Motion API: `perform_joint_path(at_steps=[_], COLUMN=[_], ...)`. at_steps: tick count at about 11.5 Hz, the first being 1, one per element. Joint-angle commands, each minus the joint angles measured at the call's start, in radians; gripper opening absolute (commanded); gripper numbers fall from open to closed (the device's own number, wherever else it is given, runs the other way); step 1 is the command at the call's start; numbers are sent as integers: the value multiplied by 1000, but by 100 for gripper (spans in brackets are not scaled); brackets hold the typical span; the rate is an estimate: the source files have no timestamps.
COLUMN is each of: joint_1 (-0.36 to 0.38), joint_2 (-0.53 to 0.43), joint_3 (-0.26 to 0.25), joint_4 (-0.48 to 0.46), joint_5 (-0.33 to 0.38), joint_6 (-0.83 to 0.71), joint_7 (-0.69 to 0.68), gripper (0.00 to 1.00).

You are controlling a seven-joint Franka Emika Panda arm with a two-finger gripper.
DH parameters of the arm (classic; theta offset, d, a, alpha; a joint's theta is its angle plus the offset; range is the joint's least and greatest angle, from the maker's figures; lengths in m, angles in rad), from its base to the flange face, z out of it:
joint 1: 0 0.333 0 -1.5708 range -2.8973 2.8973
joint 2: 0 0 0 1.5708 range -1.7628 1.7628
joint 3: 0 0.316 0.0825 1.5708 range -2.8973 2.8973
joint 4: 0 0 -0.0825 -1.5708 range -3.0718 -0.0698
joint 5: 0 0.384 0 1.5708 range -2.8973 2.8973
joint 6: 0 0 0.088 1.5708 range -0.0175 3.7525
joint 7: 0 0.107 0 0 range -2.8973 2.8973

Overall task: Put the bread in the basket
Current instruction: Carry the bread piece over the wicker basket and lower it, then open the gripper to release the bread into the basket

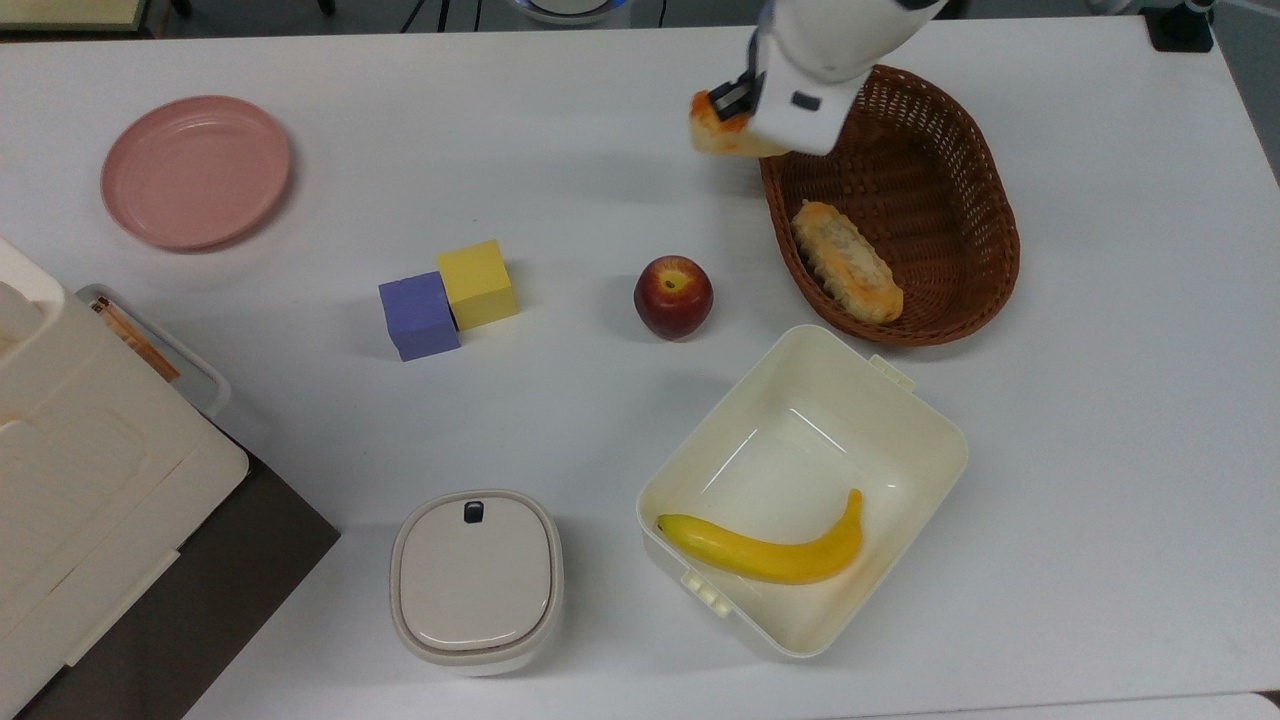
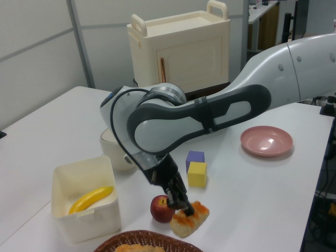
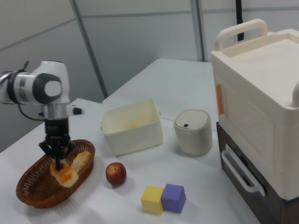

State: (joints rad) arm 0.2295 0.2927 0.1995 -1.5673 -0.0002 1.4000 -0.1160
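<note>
The gripper (image 2: 181, 206) has its two black fingers pinched onto the glazed orange top of the bread (image 2: 189, 219), and the stubby loaf hangs in the air, tilted, clear of the white table (image 1: 1100, 400). From the top view, the bread (image 1: 716, 128) sits just off the wicker basket's (image 1: 985, 270) rim, at the rim's upper left edge, with the white body of the arm (image 1: 830, 50) overlapping the rim itself. In the right view the gripper (image 3: 58, 161) points straight down and the bread (image 3: 64, 175) appears in front of the basket (image 3: 30, 193) bowl; whether it is over the bowl or just outside it I cannot tell from there.

Inside the basket lies a longer, narrower bread (image 1: 846, 262), resting against the wall nearest the apple (image 1: 673, 296). The apple stands on the table just beside the basket, towards the top view's left. Further from the basket that way, a yellow cube (image 1: 477, 284) and a purple cube (image 1: 419, 315) touch side by side. Below the basket in the top view, the cream square box (image 1: 925, 420) holds a banana (image 1: 765, 551), and a lidded cream container (image 1: 476, 580) stands left of it. A pink plate (image 1: 195, 170) lies far from the basket, across the table.
</note>
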Motion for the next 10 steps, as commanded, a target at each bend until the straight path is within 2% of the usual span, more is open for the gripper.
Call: perform_joint_path(at_steps=[1,2,3,6,8,10], joint_1=[5,7,8,-10,-68,-142], joint_2=[-12,-12,-10,-17,-18,-35], joint_3=[89,101,101,87,64,60], joint_4=[10,7,9,56,90,93], joint_5=[52,49,37,-16,-75,-122], joint_6=[144,221,255,246,246,247], joint_7=[236,330,411,411,409,337], gripper=[11,67,100,100,100,100])
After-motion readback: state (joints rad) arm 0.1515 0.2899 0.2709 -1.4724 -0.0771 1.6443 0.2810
